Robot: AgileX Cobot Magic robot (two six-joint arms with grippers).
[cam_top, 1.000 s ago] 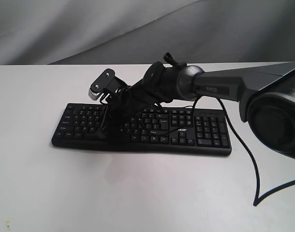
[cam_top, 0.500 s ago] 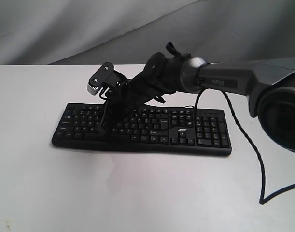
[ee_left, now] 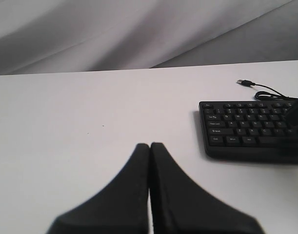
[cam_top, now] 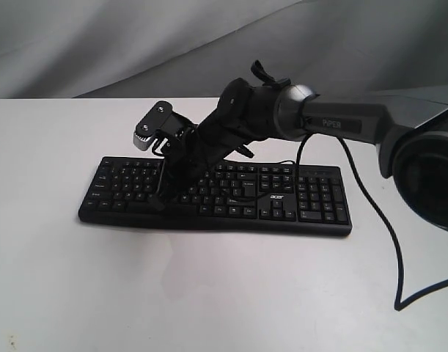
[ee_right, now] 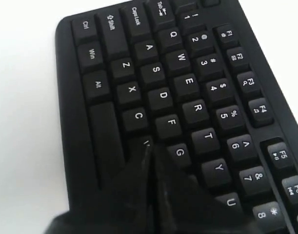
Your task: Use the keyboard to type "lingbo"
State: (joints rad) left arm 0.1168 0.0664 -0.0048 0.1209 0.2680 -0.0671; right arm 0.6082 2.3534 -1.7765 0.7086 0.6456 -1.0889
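I see the keyboard [cam_top: 282, 202] lying flat in the middle of the white table [cam_top: 209, 293], its thin cable [ee_left: 268, 91] curling on the tabletop beside its far edge. My right gripper [ee_right: 149, 152] is clenched tight, holding nothing, its tip at the key just past V, below G; I cannot tell whether it presses. My left gripper [ee_left: 149, 146] is likewise clenched and empty, over bare table, apart from the keyboard.
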